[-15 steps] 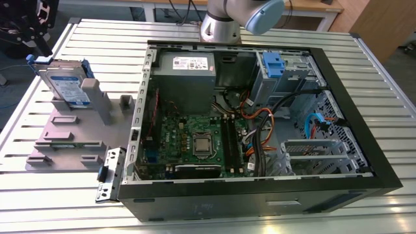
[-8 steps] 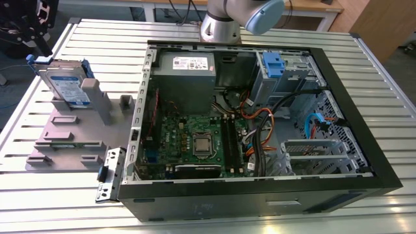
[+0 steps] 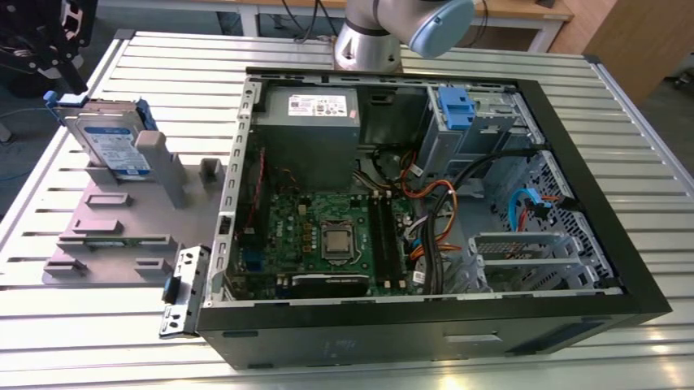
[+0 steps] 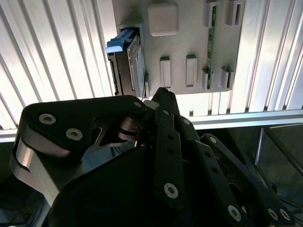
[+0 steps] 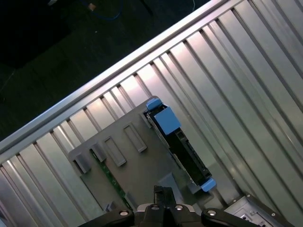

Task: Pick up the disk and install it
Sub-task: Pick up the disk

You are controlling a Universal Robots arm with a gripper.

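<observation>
The disk (image 3: 109, 142) stands on edge in a grey fixture plate (image 3: 109, 240) at the exterior view's left, silver with a white-and-blue label and a blue carrier frame. My gripper (image 3: 65, 73) hangs just above and beyond it, black, near the table's corner. In both wrist views I look down on the disk (image 4: 128, 61) (image 5: 182, 146) edge-on, its blue bracket ends showing. The fingertips (image 4: 160, 94) (image 5: 160, 193) are pressed together, apart from the disk. The gripper is shut and holds nothing.
An open computer case (image 3: 639, 301) lies on the slatted metal table (image 3: 65, 325), showing a green motherboard (image 3: 325, 236), a grey power supply (image 3: 312, 114) and a drive cage with a blue latch (image 3: 456, 110). The arm's base (image 3: 369, 45) stands behind the case.
</observation>
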